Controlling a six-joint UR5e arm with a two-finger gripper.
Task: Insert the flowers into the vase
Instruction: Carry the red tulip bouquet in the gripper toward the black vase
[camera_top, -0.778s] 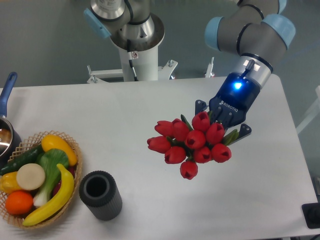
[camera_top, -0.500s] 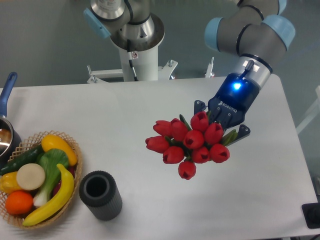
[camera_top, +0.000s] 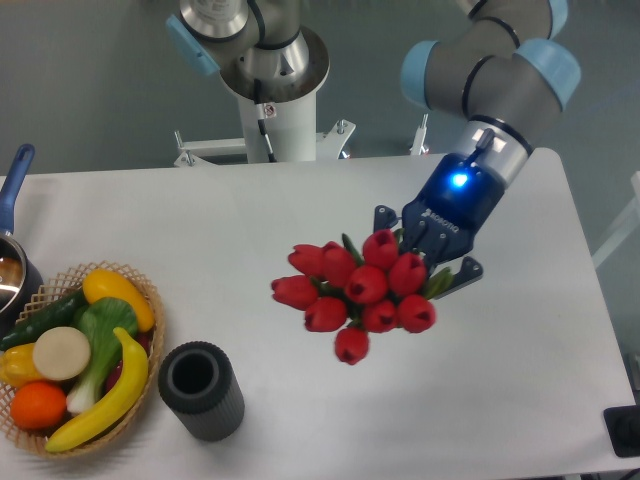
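Flowers, ten red heads, in jaws, one vase

Wicker basket of fruit, vegetables at table's left; pot behind.

You cannot see the gripper fingertips or the stems; the flowers cover them. The pot and a dark object are cut off at the picture's edges.
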